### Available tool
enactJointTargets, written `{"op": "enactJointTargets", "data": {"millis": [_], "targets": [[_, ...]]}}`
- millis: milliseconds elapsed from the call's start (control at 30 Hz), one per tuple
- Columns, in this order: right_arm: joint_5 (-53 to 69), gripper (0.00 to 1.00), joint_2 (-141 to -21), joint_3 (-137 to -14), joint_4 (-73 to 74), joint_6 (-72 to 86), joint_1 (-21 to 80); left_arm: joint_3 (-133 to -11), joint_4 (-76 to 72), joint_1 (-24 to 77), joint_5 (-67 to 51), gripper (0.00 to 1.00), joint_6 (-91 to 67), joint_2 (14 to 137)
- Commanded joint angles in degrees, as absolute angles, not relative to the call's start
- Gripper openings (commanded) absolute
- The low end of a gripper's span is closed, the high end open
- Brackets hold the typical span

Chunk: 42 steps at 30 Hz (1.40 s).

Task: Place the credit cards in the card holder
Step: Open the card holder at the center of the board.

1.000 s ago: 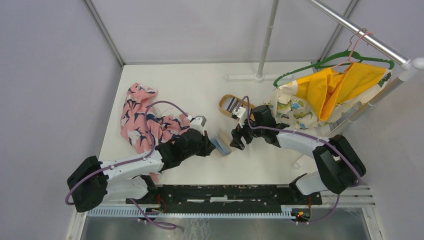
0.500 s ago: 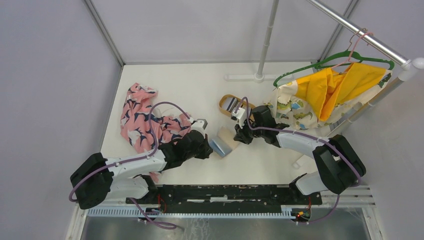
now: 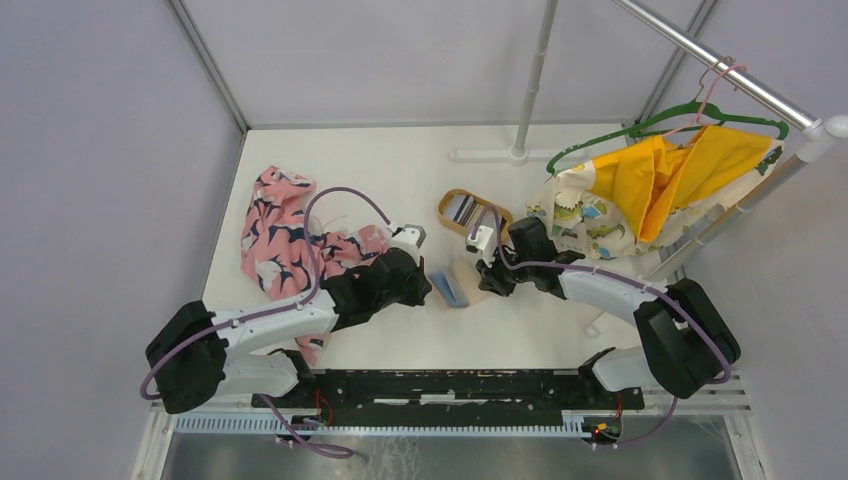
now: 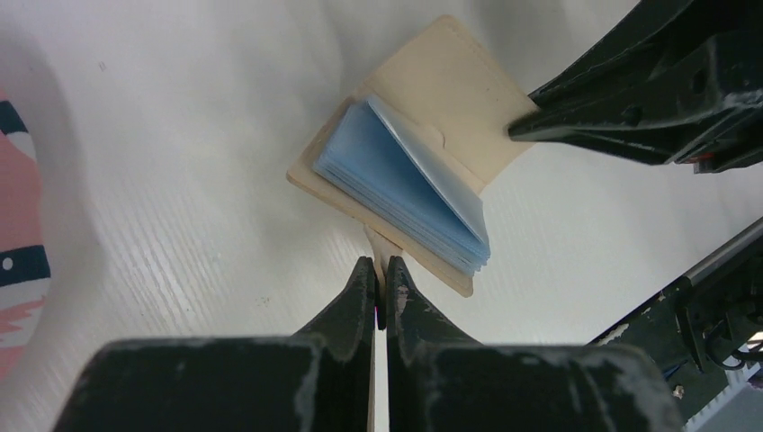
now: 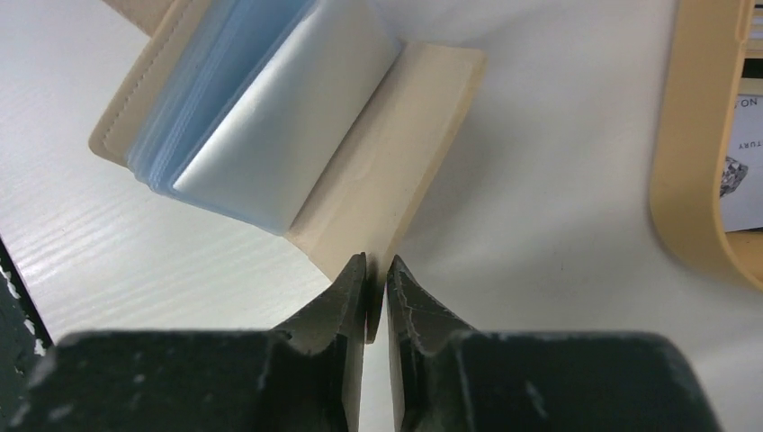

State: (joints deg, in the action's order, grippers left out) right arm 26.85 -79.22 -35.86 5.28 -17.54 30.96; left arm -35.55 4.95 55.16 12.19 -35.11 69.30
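This is looking like a robotics lab's test cell: plain pale wall panels [image 3: 100, 150] are closing in the white worktop [image 3: 400, 170] at its left, far and right edges, with a metal frame post [image 3: 205, 62] rising from the far left corner. Two robot arms [image 3: 270, 325] are sitting bolted to a black rail [image 3: 450, 385] along the near edge. A clothes rail [image 3: 700, 50] is carrying a green hanger [image 3: 660, 125] over the right edge, while a pink patterned garment [image 3: 275, 225] is lying near the left edge.
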Motion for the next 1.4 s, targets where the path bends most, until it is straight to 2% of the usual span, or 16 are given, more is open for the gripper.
{"op": "enactJointTargets", "data": {"millis": [0,133,300,500,667,800,967,1167,1367], "targets": [[25.58,0.23,-78.05,-37.24,8.37,-21.10,30.54,-40.39,5.93,55.36,13.80,0.02,-28.96,71.21],[26.23,0.41,-74.67,-37.62,8.78,-24.17,30.49,-41.15,5.98,55.37,11.97,0.02,-27.25,73.38],[27.31,0.56,-68.54,-38.06,9.38,-29.71,30.41,-42.27,5.34,55.33,9.55,0.02,-25.38,73.73],[37.79,0.73,-62.49,-35.82,8.67,-35.90,30.45,-45.01,6.26,55.34,8.13,0.02,-23.36,74.60],[42.97,0.98,-59.07,-30.51,3.48,-45.22,34.00,-44.26,5.09,55.41,7.20,0.02,-23.25,74.13],[40.56,0.98,-61.12,-28.07,-2.63,-54.86,39.52,-42.62,3.67,55.36,6.85,0.02,-23.87,73.75],[39.12,0.98,-69.84,-34.78,-1.45,-51.52,40.77,-41.10,1.76,55.30,6.04,0.02,-24.60,73.24],[36.96,0.98,-71.25,-30.26,-6.48,-47.29,40.73,-40.32,0.98,55.32,4.57,0.02,-25.04,72.80],[35.86,0.92,-74.54,-32.06,-5.52,-45.18,40.74,-38.43,0.30,55.44,3.81,0.02,-25.80,71.37]]}}
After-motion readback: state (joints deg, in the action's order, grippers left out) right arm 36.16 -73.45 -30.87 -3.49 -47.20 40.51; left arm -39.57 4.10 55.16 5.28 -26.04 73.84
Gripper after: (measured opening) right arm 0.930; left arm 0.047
